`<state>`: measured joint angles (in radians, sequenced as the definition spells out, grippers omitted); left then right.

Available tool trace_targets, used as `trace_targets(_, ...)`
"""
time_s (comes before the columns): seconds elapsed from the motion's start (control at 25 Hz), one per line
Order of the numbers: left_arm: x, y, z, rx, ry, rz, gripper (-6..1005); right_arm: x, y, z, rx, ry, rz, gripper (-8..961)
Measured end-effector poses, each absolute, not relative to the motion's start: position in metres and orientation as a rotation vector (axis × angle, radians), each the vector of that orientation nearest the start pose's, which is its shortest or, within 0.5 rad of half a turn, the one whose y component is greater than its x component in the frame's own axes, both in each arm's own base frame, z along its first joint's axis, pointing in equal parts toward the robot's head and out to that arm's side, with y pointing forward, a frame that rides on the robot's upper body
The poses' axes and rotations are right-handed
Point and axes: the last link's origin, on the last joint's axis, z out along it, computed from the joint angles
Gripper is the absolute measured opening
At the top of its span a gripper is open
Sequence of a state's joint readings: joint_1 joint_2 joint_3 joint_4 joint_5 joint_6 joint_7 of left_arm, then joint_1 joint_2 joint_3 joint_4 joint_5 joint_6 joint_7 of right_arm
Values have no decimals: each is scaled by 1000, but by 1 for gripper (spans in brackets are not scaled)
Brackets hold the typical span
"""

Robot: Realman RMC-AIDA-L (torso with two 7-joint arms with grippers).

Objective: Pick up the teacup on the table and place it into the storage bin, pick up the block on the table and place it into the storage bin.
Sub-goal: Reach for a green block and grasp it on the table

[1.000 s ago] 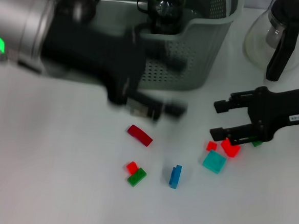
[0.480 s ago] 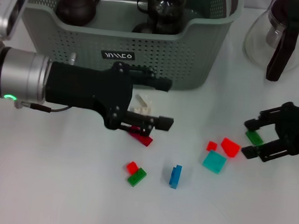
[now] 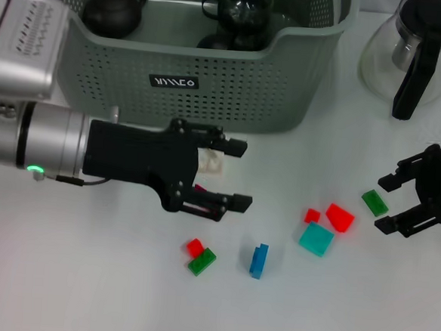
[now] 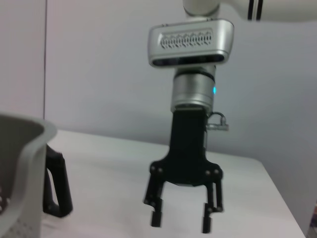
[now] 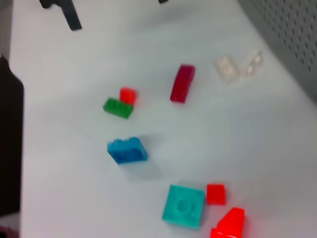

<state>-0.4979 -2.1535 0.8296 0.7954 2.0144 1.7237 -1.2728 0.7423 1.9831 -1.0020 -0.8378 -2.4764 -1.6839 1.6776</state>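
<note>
Though its black label (image 3: pixel 173 81) carries white lettering, none of it reads clearly; the grey-green perforated storage bin (image 3: pixel 287 79) sits at the counter's (image 3: pixel 84 277) far side, dark teaware inside. Left gripper (image 3: pixel 233 174), fingers spread and empty, hovers over dark red block (image 5: pixel 182 83). Right gripper (image 3: pixel 390 202) open beside green block (image 3: pixel 372 202).

Storage bin (image 3: pixel 287 79) at rear, teapots (image 3: pixel 114 6) inside; coffee pot (image 3: pixel 414 54) right; blocks (image 3: pixel 258 260) scattered in front.
</note>
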Motion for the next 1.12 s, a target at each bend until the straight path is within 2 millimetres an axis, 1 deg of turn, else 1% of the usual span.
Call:
trace_targets(0.12, -228, 297, -27, -2995, -279, -712, 799, 231, 362, 12, -3098, 392, -435, 691)
trace_targets(0.32, -226, 295, -28, -3002, -298, -725, 798, 226, 371, 9, -3072, 310, -578, 684)
trace_targets(0.48, -226, 296, -29, -2995, -364, -742, 803, 223, 377, 6, -3051, 227, -664, 678)
trace_targets(0.52, -225, 297, -29, -2990, -417, -749, 804, 222, 378, 6, -3045, 204, -682, 676)
trace_targets(0.68, -223, 298, -29, -2978, -458, -774, 810, 218, 381, -3, -3032, 93, -758, 671)
trace_targets(0.88, -220, 299, -30, -2936, -482, -846, 821, 214, 380, -17, -3033, -28, -815, 663)
trace_targets(1.12, -220, 300, -29, -2927, -489, -864, 854, 213, 379, -28, -3025, -108, -863, 655)
